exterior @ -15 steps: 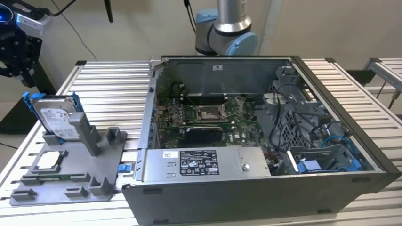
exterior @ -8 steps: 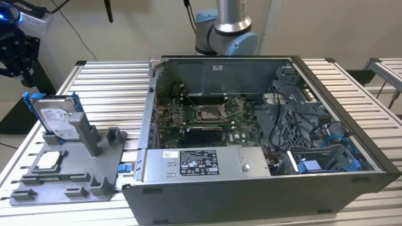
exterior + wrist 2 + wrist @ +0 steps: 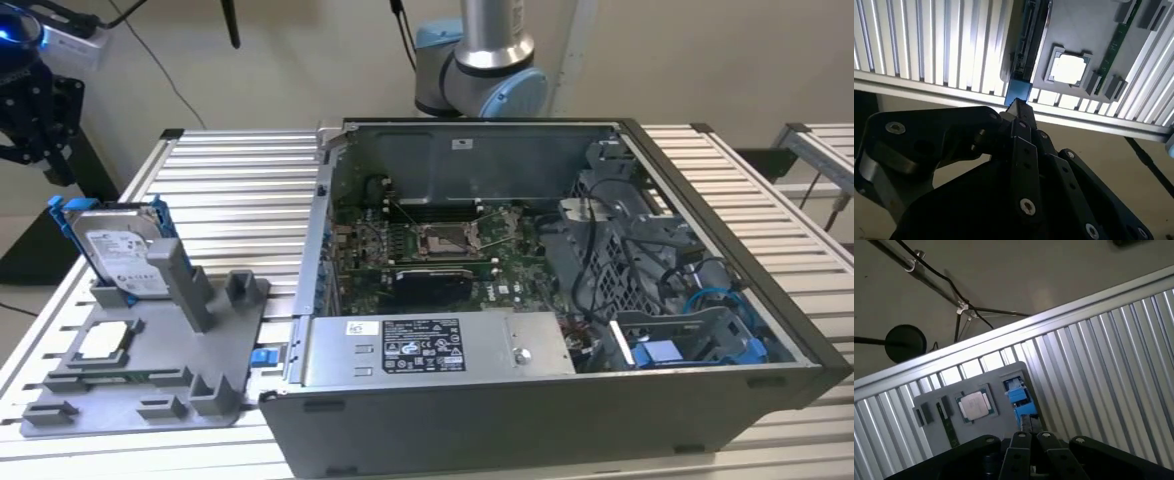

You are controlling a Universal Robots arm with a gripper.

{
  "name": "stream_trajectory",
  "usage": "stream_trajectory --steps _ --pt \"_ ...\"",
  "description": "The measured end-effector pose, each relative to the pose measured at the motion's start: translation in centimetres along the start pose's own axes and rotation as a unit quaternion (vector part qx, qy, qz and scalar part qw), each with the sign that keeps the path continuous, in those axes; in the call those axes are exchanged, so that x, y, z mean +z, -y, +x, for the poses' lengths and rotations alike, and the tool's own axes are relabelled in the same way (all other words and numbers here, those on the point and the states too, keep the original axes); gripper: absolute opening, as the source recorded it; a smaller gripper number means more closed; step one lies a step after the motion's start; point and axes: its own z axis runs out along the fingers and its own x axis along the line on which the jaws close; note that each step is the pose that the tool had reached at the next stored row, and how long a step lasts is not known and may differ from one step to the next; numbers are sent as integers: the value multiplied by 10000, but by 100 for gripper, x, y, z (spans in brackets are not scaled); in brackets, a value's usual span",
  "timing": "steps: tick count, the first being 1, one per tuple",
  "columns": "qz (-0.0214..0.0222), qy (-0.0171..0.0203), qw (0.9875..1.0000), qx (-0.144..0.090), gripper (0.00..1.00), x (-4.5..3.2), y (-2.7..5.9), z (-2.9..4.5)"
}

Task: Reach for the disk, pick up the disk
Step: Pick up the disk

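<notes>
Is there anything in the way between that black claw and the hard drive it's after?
Nothing visible does. In the second wrist view the end effector points at the disk, which stands on edge in the grey holder, with only air between. The square chip lies aside.

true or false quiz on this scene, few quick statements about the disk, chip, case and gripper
1. The disk stands on edge in the grey tray. True.
2. The chip lies on the bare table slats. False: it lies on the tray, near the disk.
3. The gripper grips the disk. False: it hangs apart from the disk, which sits in the tray.
4. The case is open on top. True.
5. The disk's bracket is red. False: it is blue.
</notes>
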Motion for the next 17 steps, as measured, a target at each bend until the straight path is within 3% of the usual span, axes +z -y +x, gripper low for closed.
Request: stream_trajectory --steps 4,8,12,15,17 --pt "-1 -9 9996 -281 0 0 0 0" --pt "-2 -21 9979 -642 0 0 0 0" --pt "-3 -33 9949 -1005 0 0 0 0" --pt "8 -39 9917 -1282 0 0 0 0" --pt "41 -38 9893 -1455 0 -1 0 0"
